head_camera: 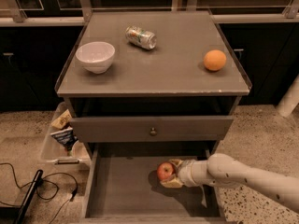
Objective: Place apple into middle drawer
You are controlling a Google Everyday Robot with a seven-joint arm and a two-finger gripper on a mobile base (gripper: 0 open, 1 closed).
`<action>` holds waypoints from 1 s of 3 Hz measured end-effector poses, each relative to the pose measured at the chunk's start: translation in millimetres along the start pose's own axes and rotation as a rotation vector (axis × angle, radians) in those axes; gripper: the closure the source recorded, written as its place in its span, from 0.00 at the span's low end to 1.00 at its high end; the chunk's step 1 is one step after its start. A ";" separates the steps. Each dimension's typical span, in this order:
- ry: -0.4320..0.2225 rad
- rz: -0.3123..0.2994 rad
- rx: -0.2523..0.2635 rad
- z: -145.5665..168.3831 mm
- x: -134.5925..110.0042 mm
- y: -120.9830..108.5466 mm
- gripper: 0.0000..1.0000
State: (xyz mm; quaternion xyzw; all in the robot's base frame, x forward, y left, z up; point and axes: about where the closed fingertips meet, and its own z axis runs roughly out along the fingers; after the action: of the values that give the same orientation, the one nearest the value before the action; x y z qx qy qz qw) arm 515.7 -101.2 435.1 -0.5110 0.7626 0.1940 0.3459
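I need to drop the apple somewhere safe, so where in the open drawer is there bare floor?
The middle drawer floor is bare from its left wall across to the apple, and along the front edge. The right side is crowded: the gripper, holding the apple, and its arm reach across it.

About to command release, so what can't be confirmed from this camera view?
Camera view:
Whether the apple, at the end effector inside the open drawer, touches the floor: its underside is hidden by its own body and shadow.
Open drawer's front edge: cut off by the bottom frame edge.
Arm base: cut off at the right edge.
Bin, right part: hidden behind the cabinet.
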 end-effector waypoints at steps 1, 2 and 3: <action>-0.062 -0.045 -0.027 20.8 13.0 -4.8 1.00; -0.105 -0.070 -0.070 41.9 23.4 -4.0 1.00; -0.106 -0.088 -0.109 56.9 32.8 2.2 1.00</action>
State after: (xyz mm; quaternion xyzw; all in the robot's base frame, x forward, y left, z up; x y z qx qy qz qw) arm 524.6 -84.6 372.2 -0.5511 0.7084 0.2466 0.3656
